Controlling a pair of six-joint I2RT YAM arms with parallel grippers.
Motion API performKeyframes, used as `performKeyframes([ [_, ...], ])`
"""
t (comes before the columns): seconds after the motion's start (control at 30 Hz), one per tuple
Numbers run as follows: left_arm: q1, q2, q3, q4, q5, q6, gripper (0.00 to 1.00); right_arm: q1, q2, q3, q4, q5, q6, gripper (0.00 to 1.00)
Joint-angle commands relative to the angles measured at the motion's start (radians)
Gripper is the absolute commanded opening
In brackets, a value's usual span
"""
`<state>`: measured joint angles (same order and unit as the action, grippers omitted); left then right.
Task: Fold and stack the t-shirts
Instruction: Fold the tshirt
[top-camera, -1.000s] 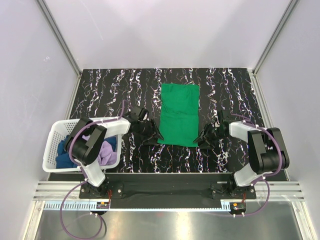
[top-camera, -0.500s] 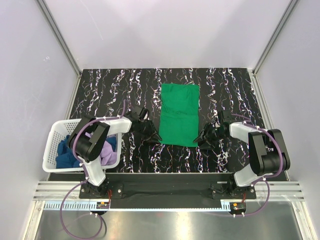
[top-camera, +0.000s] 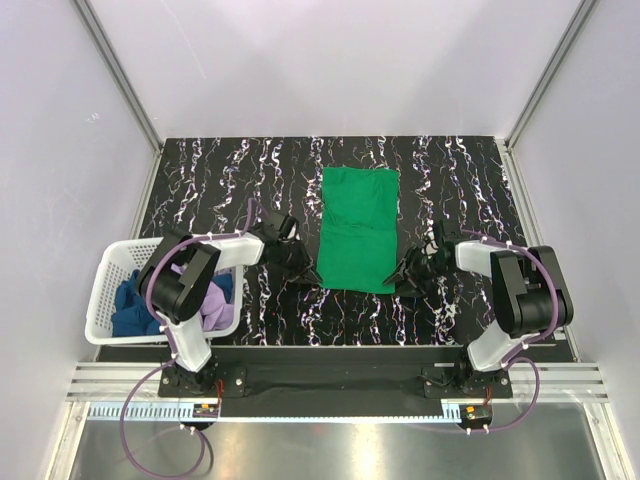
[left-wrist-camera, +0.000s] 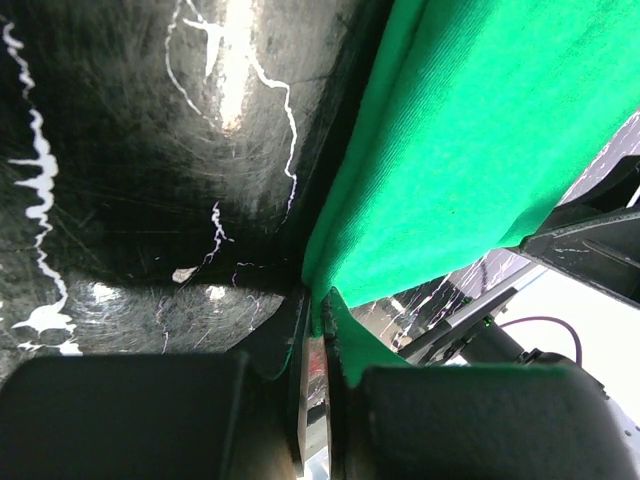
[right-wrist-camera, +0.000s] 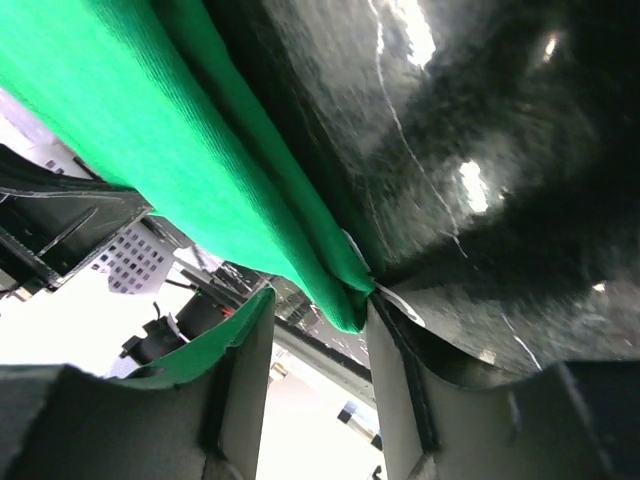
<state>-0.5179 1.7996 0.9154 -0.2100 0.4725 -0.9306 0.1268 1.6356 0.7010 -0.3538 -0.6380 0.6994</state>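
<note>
Though folded, green t-shirt (top-camera: 358, 228) runs near-to-far; collar end seemingly hidden.

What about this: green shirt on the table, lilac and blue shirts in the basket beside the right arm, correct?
No: the top external view shows the basket beside the left arm. The rest holds: green shirt on the table, lilac shirt and blue shirt inside.

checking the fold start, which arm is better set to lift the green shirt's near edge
Left. The left fingers are shut on a near corner of the green shirt; the right fingers stand apart around the other.
</note>
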Motion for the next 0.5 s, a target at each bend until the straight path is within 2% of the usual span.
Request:
performKeyframes([
  [0.0, 0.001, 0.043, 0.0, -0.046, -0.087, 0.061, 0.0, 0.002, 0.058, -0.021, 0.056, 0.13, -0.028, 0.46],
  [0.1, 0.001, 0.046, 0.007, -0.061, -0.086, 0.075, 0.0, 0.002, 0.064, -0.018, 0.058, 0.159, -0.037, 0.36],
  [0.17, 0.001, 0.044, 0.013, -0.071, -0.086, 0.091, 0.0, 0.002, 0.049, -0.014, 0.035, 0.178, -0.052, 0.35],
  [0.23, 0.001, 0.038, 0.011, -0.072, -0.089, 0.101, 0.0, 0.002, 0.033, -0.011, 0.015, 0.201, -0.066, 0.36],
  [0.33, 0.001, 0.04, 0.013, -0.074, -0.089, 0.104, 0.0, 0.002, 0.024, -0.018, 0.009, 0.201, -0.064, 0.46],
  [0.47, 0.001, 0.04, 0.013, -0.068, -0.083, 0.104, 0.0, 0.002, 0.018, -0.031, 0.003, 0.212, -0.058, 0.47],
])
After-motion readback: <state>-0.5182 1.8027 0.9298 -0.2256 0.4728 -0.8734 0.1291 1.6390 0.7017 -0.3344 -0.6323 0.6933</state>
